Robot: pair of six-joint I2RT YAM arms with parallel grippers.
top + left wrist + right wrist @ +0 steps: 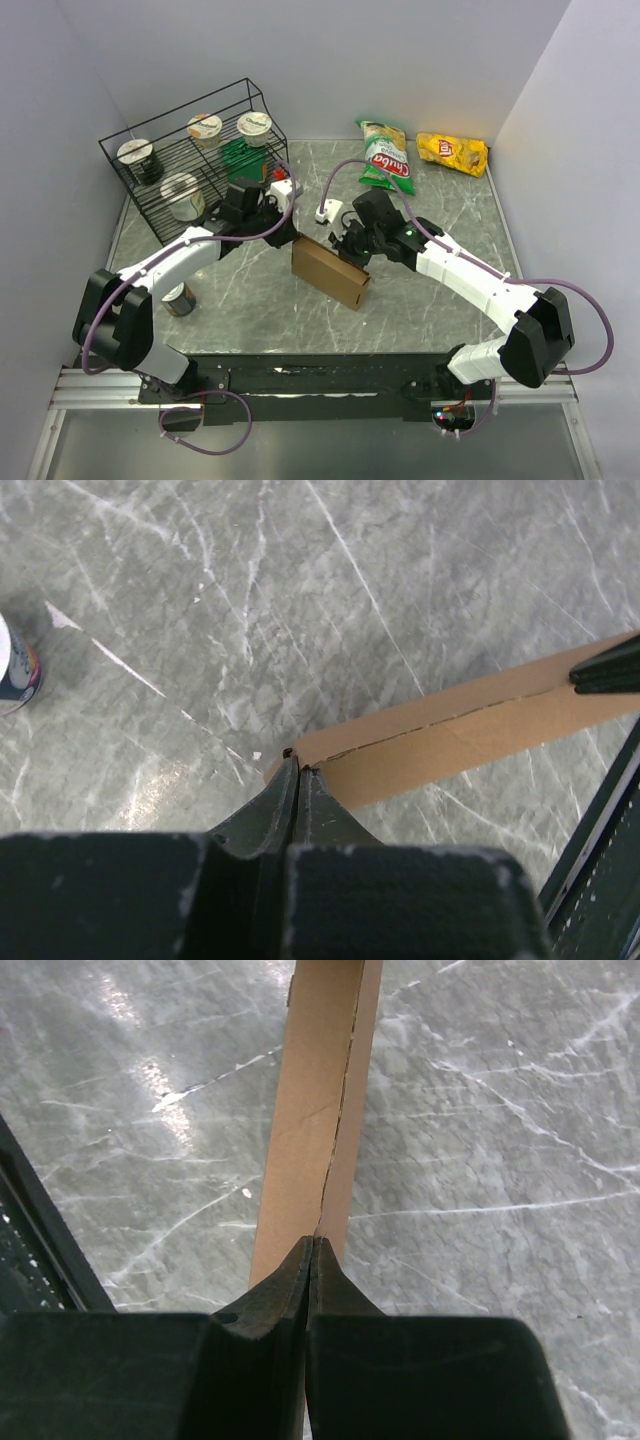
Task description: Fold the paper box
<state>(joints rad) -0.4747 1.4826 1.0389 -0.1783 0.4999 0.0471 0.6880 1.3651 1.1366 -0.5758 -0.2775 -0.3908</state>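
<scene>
Two pincers are seen clamped on the paper box, one at each end of it. The box is held folded up into a narrow brown carton and stood on edge near the middle of the bench, its long side running diagonally from the rear left towards the near right. Whether its lower edge touches the bench cannot be told. In the left wrist view, the left pincer is pressed together on the corner of the cardboard's upper edge, where two layers meet along a thin seam; the far end of the box is gripped by dark fingers at the right border of that view. In the right wrist view, the right pincer is likewise pinched on the upper edge, directly over the seam, with the strip of cardboard running away from it. A wire rack is placed at the rear left of the bench, and four lidded cups are stored in it. A green chip bag and a yellow chip bag are laid side by side at the rear right, well apart from the box. A small can is stood beside the left arm, near the front left.
</scene>
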